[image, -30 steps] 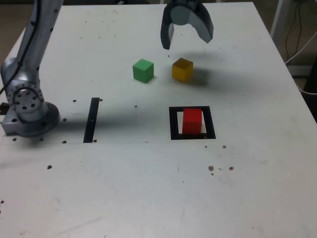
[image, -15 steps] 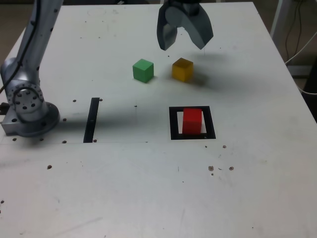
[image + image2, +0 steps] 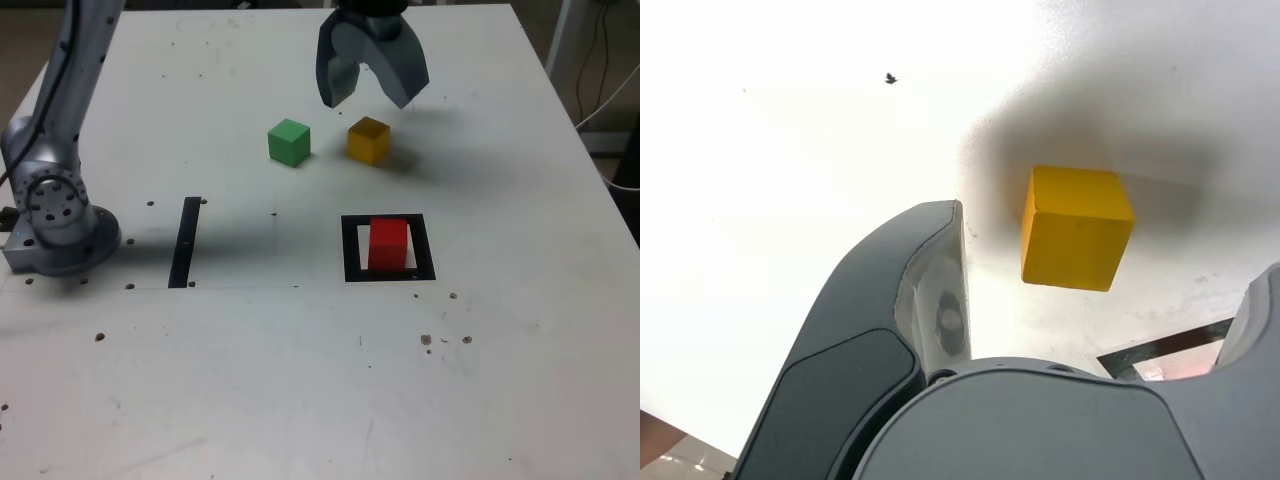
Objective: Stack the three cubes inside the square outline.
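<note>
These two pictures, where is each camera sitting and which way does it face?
Exterior view: off the arm, high at the table's near side, looking down across the white table; shows the grey arm's base and open gripper.
Wrist view: on the wrist, looking down past the grey fingers.
Shared: the small matte yellow cube and the black square outline.

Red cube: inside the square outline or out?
Inside. The red cube sits on the white centre of the square outline, black frame visible around it.
</note>
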You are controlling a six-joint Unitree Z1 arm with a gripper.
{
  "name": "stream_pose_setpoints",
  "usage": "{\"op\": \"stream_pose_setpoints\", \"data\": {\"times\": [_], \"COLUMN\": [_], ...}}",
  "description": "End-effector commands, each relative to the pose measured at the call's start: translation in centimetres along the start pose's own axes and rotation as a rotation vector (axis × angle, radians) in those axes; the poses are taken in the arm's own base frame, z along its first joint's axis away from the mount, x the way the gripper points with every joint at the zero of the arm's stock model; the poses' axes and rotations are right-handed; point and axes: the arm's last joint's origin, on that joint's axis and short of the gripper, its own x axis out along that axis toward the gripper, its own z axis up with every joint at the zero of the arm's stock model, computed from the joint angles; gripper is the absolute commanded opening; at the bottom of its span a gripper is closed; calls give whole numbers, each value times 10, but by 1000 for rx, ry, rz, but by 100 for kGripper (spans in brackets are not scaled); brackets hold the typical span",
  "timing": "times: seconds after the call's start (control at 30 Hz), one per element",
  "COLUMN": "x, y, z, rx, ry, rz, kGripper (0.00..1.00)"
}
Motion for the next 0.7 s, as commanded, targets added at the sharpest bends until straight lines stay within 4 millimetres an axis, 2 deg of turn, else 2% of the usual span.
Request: {"op": "stream_pose_setpoints", "data": {"times": [0.0,0.37,0.67], "x": [4,34,45], "y": [0,2,-3], "z": [2,12,21], "rx": [0,-5,-13], "ry": [2,21,41], "rz": [4,-9,5], "kGripper": [97,97,94]}}
